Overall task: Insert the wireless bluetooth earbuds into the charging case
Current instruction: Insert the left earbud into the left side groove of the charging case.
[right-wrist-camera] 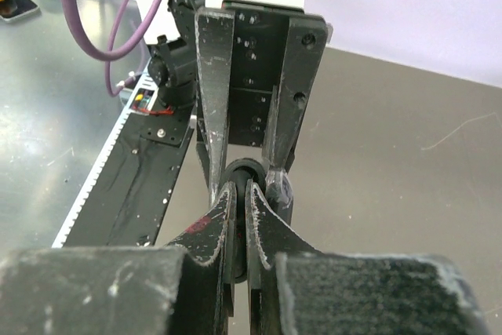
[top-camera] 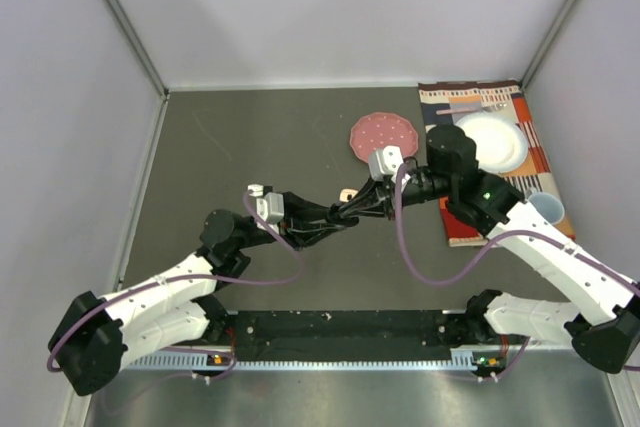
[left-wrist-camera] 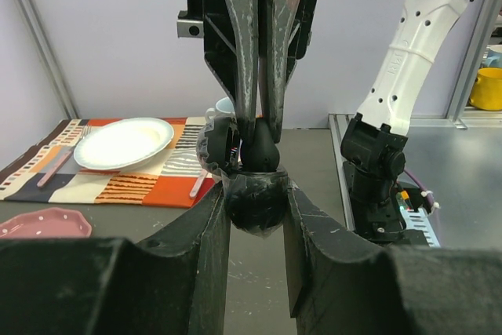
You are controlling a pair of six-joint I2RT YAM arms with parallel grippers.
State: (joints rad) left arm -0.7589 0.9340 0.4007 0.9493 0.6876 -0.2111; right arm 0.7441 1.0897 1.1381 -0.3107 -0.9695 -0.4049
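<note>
The two arms meet at the centre of the top view, fingertips against fingertips above the bare grey tabletop (top-camera: pixel 250 137).

In the left wrist view, the left end effector (left-wrist-camera: pixel 256 195) reaches up from the bottom of the frame. Its fingers are closed partway around a black rounded case (left-wrist-camera: pixel 256 208), gripping it on both sides at mid-frame.

The right end effector (right-wrist-camera: pixel 241 194) comes down from the top of that view with its fingers drawn almost together. A black earbud (left-wrist-camera: pixel 263 149) is pinched at their tips and rests on top of the case, touching it. A second dark rounded part stands just left of the earbud against the case's upper edge. Whether it is a lid cannot be told.

The right wrist view shows the right fingers with only a thin slit between them and something dark caught in it.

In the top view, a small pale bit (top-camera: pixel 345 192) lies on the tabletop just above the meeting point, too small to identify. A pink disc (top-camera: pixel 383 135) lies further up, just right of centre. At the right, a striped placemat (top-camera: pixel 478 222) carries a white plate (top-camera: pixel 492 142), with a cup (top-camera: pixel 547 209) on its lower right edge.
</note>
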